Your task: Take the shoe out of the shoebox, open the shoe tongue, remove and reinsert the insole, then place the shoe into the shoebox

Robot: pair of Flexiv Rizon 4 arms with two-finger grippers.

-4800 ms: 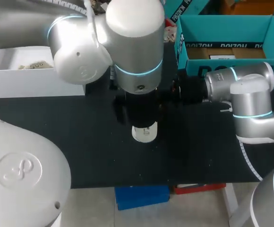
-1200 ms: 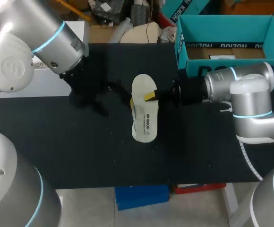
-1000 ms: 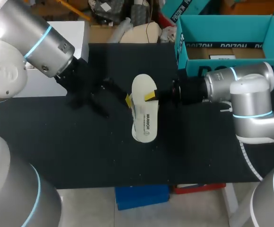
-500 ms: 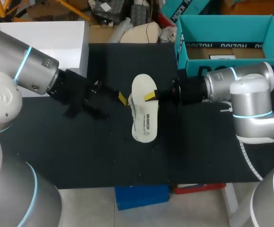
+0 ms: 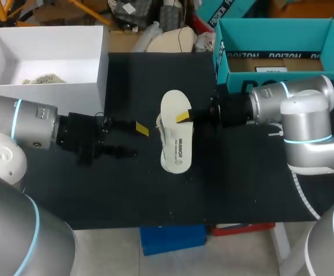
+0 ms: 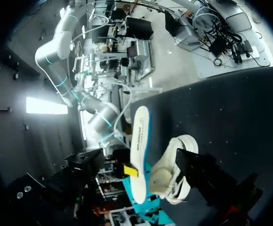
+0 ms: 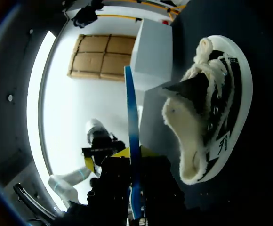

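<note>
White flat insole with a blue edge (image 5: pixel 174 106) is pinched on edge between the two yellow-tipped fingers of the right gripper (image 5: pixel 182 117). It sits above the white fleece-lined shoe (image 5: pixel 175 152); contact between the two can't be judged.

The shoe stands upright on the black table mat (image 5: pixel 242 184), with nothing holding it. The left gripper (image 5: pixel 137 141) sits off the shoe's side, well apart, its fingers spread and empty.

Risks:
- The grip looks to be on one narrow spot of the insole, so it could pivot or slip out when pushed against the lining.
- An unheld shoe would likely slide or roll on the mat under that push.
- The insole's front end could catch on the collar or tongue and fold.

The teal cardboard shoebox (image 5: pixel 270 22) stands beyond the shoe on the right arm's side, well apart.
</note>
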